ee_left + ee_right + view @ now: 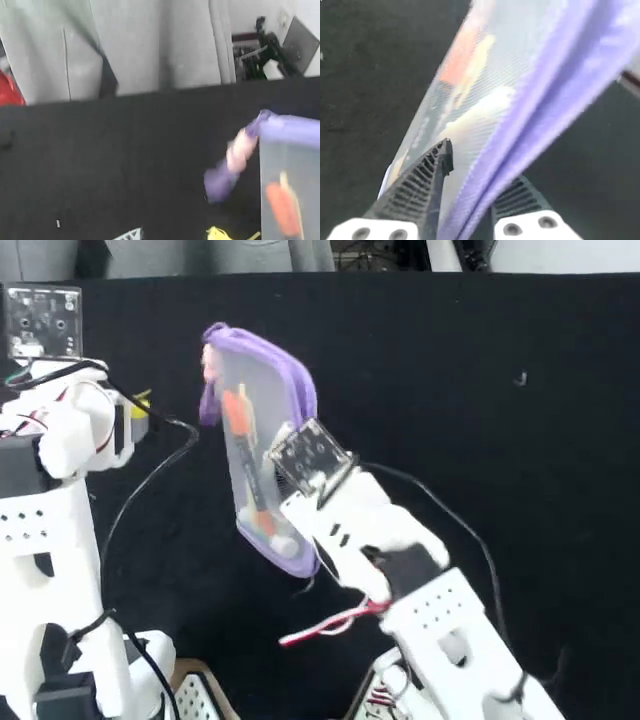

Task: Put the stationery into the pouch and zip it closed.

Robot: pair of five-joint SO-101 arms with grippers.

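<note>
Right gripper [480,165] raised, jaws clamped on pouch [485,100]; left arm [75,430] upright, apart.

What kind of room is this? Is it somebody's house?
Probably a robot lab or workshop, not a house. Two white robot arms stand at a black table, one holding up a purple pouch, with grey curtains and stacked equipment behind.

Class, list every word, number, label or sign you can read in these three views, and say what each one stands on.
No text can be read in any view.
Pouch: no print to be made out on its clear front or purple edge.
Orange item inside it: blurred, no lettering legible.
Circuit board on the right arm: marks too small to read.
</note>
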